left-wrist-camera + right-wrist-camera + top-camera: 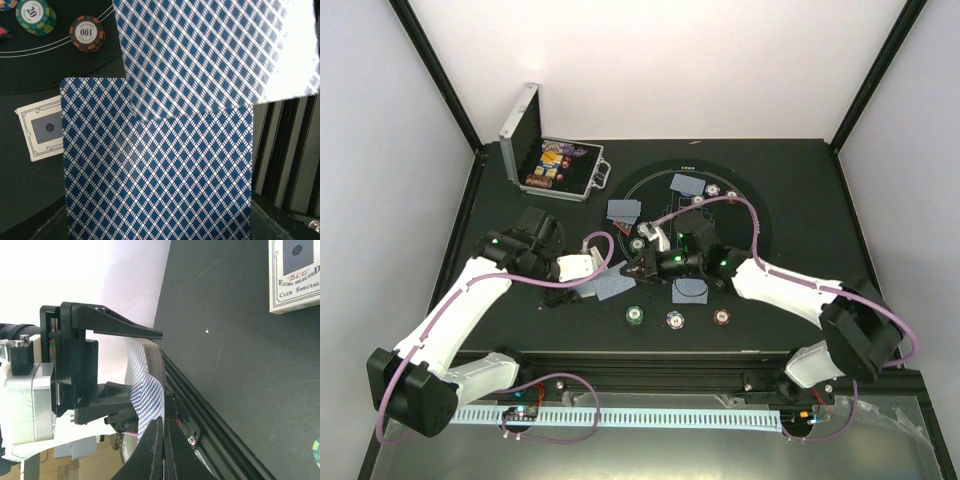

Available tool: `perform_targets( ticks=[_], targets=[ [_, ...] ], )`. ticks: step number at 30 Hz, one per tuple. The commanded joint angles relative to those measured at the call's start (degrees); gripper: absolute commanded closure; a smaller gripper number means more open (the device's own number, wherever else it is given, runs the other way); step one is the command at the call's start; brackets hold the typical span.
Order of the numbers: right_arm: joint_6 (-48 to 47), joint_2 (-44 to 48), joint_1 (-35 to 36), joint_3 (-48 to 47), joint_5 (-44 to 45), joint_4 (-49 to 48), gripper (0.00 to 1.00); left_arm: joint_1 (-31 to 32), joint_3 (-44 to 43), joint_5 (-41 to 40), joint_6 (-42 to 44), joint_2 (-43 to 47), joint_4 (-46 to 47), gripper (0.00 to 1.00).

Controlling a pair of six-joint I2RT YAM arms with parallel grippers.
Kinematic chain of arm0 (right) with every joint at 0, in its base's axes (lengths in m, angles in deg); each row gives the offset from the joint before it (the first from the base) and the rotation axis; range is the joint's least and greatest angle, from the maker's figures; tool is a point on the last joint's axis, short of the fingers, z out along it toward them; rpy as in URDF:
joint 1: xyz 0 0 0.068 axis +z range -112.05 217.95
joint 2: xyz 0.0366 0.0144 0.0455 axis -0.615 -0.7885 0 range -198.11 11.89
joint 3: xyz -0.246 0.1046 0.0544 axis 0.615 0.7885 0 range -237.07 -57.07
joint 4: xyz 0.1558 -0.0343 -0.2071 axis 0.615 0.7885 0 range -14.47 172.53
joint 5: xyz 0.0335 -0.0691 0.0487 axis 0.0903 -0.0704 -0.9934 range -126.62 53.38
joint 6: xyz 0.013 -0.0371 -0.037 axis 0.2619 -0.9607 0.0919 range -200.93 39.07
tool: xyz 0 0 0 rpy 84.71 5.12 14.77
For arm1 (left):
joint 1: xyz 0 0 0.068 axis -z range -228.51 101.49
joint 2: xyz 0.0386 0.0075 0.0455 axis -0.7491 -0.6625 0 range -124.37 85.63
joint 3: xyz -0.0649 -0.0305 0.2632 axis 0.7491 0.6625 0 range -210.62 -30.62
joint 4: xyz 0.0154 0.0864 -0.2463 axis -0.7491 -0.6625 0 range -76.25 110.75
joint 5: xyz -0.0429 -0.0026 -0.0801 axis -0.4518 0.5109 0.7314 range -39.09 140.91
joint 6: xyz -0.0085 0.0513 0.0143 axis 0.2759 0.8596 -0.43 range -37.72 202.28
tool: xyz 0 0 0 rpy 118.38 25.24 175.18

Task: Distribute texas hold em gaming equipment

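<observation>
Item: playing-card deck (150, 175), clamped in left gripper (595, 268) above the table's (805, 170) front-left part; right gripper (162, 427) pinched on its top card (145, 400) (visibly bowed): best drawn flat and slowly, lest neighbouring cards follow.

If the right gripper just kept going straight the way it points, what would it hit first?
The playing cards: the right gripper is shut on their edge. Straight behind them sits the left gripper that holds them, though depth is hard to judge.
</observation>
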Motion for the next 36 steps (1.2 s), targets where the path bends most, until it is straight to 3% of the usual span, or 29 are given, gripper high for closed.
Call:
perform_targets(
  ticks=[1, 7, 11, 14, 17, 21, 24, 29, 36],
  targets=[
    [-3.0, 2.7, -1.9, 0.2, -0.4, 3.7, 0.99, -0.3, -2.2, 1.1, 1.0, 0.0, -0.7, 0.99],
    [-10.0, 6.0, -9.0, -2.5, -0.9, 14.4, 0.99, -0.3, -2.3, 0.6, 1.1, 0.3, -1.2, 0.98],
    [-21.3, 5.2, -14.4, -9.5, 1.0, 26.3, 0.99, -0.3, -2.4, 0.6, 1.2, 0.3, -1.4, 0.98],
    [-34.5, 0.4, -15.0, -20.1, 13.0, 40.7, 0.99, -0.3, -2.5, 0.6, 1.0, 0.3, -1.4, 0.98],
    [-45.0, -4.8, -14.5, -27.0, 29.2, 46.8, 0.99, -0.3, -2.6, 0.8, 0.9, 0.2, -1.5, 0.99],
    [-61.0, -7.6, -11.7, -26.6, 51.2, 38.7, 0.99, -0.3, -2.9, 0.4, 0.8, 0.3, -1.7, 0.98],
    [-75.9, -8.5, -8.6, -21.8, 62.3, 24.1, 0.99, -0.3, -2.8, 0.3, 0.6, 0.3, -1.8, 0.99],
    [-97.6, -11.0, -4.9, -9.6, 64.8, -1.9, 0.99, -0.3, -2.6, 0.3, 0.2, 0.1, -1.7, 0.98],
    [-108.0, -21.5, -4.0, -8.6, 66.5, -11.8, 0.99, -0.4, -2.3, -0.3, 0.3, 0.5, -1.9, 0.98]
  ],
)
